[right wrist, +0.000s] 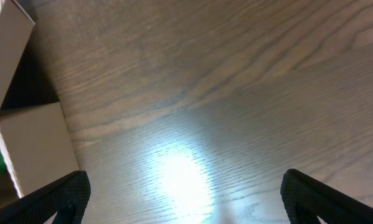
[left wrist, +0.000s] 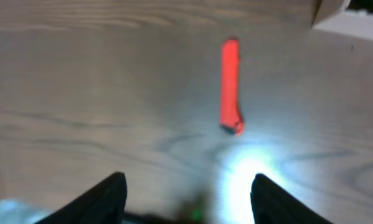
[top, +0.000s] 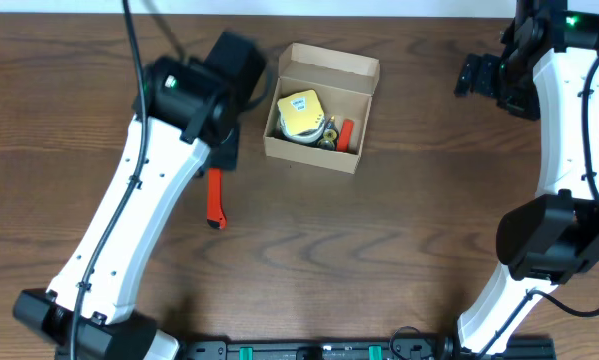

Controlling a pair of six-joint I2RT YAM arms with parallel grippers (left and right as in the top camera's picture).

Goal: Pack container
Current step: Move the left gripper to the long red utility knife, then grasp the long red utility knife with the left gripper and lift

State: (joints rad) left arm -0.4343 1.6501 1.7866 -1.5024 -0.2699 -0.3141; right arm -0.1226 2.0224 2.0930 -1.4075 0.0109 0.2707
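Observation:
The container, a small brown cardboard box with its flap lid up, stands at the back middle of the table. Inside lie a yellow tape roll, a small orange piece and a brassy item. A red-orange tool lies on the wood left of the box; the left wrist view has it ahead of the fingers. My left gripper hovers open and empty just behind it, its black head under the arm. My right gripper hangs wide open and empty at the far right.
A corner of the box shows at the top right of the left wrist view. The box wall and its raised flap fill the left edge of the right wrist view. The right arm's base stands at the right.

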